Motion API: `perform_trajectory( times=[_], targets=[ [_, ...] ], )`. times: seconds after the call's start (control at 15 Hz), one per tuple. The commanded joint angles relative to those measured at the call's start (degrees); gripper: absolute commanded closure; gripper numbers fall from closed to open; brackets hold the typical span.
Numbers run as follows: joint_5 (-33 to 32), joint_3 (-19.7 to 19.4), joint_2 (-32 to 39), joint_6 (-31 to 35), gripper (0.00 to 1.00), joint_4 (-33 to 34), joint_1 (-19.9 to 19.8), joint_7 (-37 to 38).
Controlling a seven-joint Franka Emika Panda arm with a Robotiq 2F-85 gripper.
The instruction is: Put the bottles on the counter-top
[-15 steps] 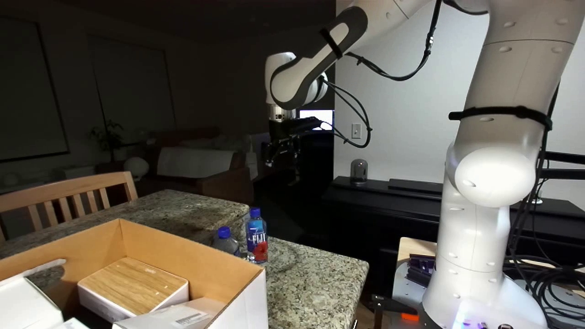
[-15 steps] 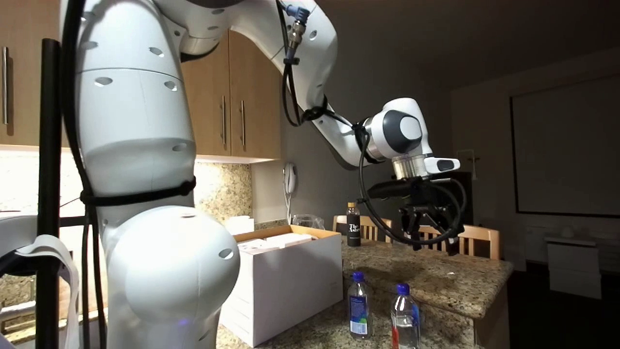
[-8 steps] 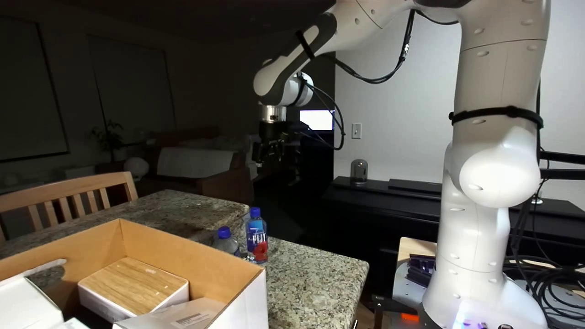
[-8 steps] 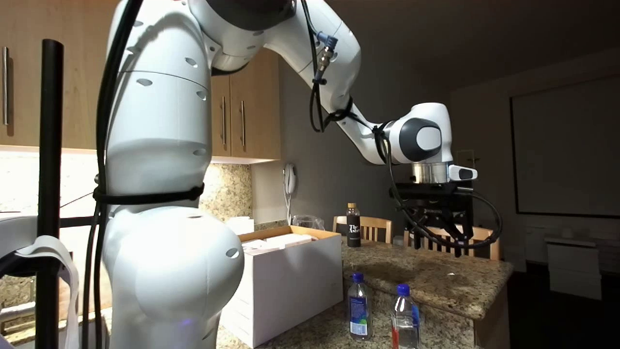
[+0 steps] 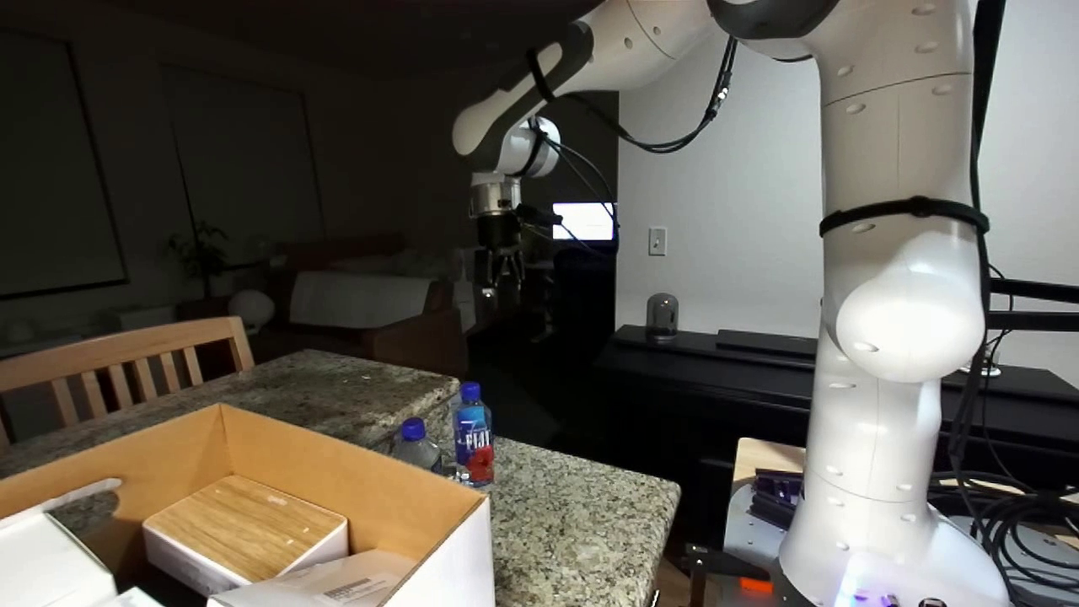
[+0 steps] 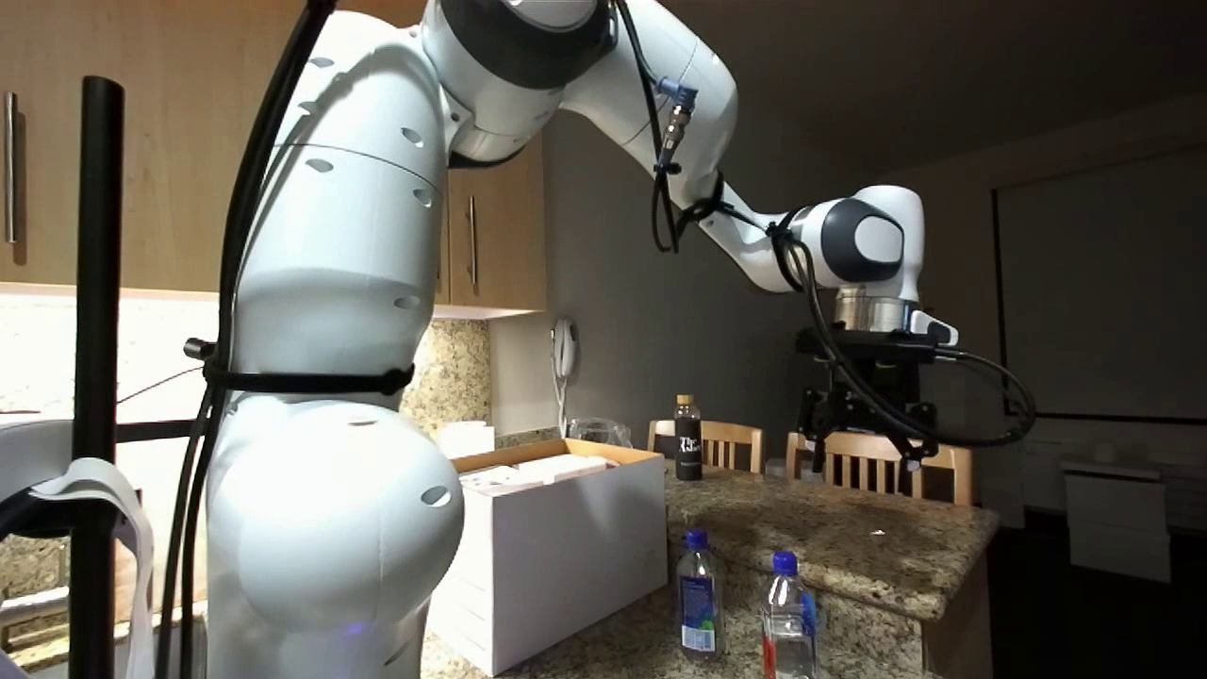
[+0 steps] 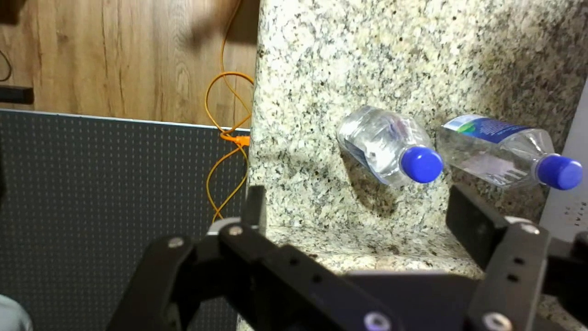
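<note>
Two clear water bottles with blue caps stand upright on the lower level of the speckled granite counter-top (image 5: pixel 582 531). The bottle nearer the counter's edge (image 5: pixel 474 443) also shows in an exterior view (image 6: pixel 790 627) and the wrist view (image 7: pixel 381 142). The bottle beside the box (image 5: pixel 416 451) shows there too (image 6: pixel 698 604), (image 7: pixel 496 147). A raised granite level (image 6: pixel 849 538) lies behind a step. My gripper (image 7: pixel 356 202) is open and empty, pointing down, well above the counter and apart from both bottles. It also shows in both exterior views (image 5: pixel 502 287), (image 6: pixel 866 457).
A cardboard box (image 6: pixel 575 556), white outside and holding smaller boxes, stands beside the bottles. A dark bottle (image 6: pixel 688 438) stands on the raised level. Wooden chairs (image 5: pixel 152 354) stand behind it. An orange cord (image 7: pixel 229 133) lies beside the counter's edge.
The arm has swung, carrying the gripper slightly left in an exterior view and right in an exterior view. The bottles and box have not moved.
</note>
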Motion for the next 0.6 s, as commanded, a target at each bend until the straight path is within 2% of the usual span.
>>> perform_trajectory(
  times=[0.0, 0.27, 0.33, 0.53],
  targets=[
    [-2.6, 2.2, 0.9, -3.2, 0.00, 2.9, -0.8, 1.6],
    [-4.4, 3.4, 0.3, -2.4, 0.00, 2.7, -0.4, 4.4],
    [-3.0, 3.5, 0.5, -1.6, 0.00, 2.4, -1.0, 2.1],
    [-3.3, 3.9, 0.5, -1.6, 0.00, 2.5, -0.9, 2.9]
  ],
)
